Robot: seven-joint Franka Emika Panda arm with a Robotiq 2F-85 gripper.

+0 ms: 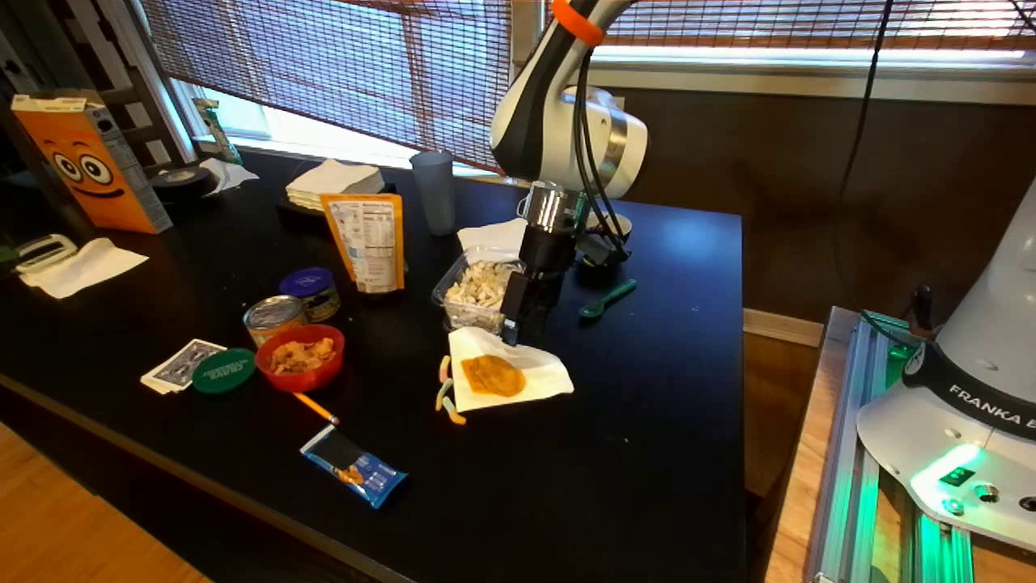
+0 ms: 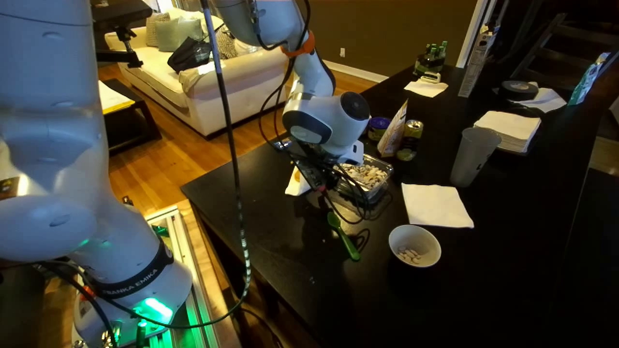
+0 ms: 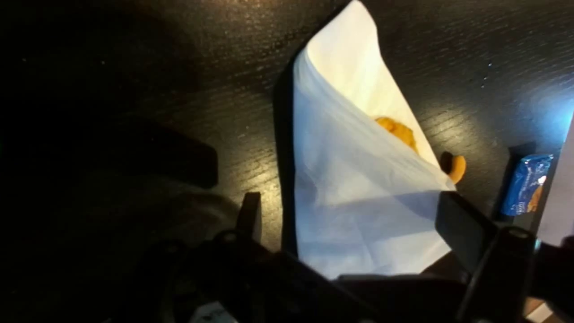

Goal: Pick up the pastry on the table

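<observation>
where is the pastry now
In an exterior view, the pastry lies near the middle on a white napkin, right of the red bowl and gummy worms.

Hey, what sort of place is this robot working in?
Most likely a home, judging by the sofa with pillows, the woven blinds and the table with a pastry on it.

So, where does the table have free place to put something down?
Mostly bare: between the pastry napkin, blue packet and table edge toward the robot; also from the green spoon to that edge. Crowded: around red bowl, cans and cards; around pincer and clear box.
</observation>
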